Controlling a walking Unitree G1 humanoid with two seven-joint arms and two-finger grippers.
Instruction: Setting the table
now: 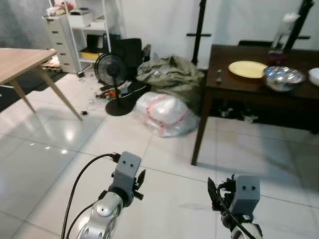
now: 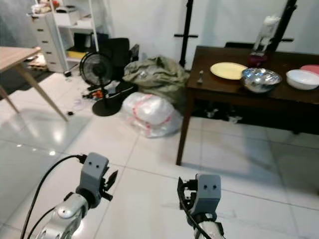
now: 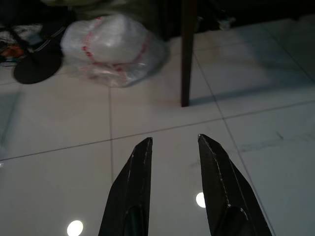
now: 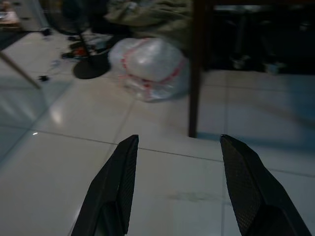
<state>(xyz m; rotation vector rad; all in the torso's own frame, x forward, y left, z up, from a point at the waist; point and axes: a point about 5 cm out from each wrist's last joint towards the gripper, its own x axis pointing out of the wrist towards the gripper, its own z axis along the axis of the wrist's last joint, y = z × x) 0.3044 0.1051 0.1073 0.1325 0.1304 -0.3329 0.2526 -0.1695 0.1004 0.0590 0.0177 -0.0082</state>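
- Grippers first: left gripper (image 3: 174,147) and right gripper (image 4: 179,145) hang low over the floor, both spread and empty (right wider).
- Table leg (image 4: 197,73) stands ahead of both.
- Dishes lie ahead, up and rightward, nearer the right arm: plate (image 2: 228,70), steel bowl (image 2: 260,79).
- Right eye alone shows the white bowl (image 2: 302,78) whole.
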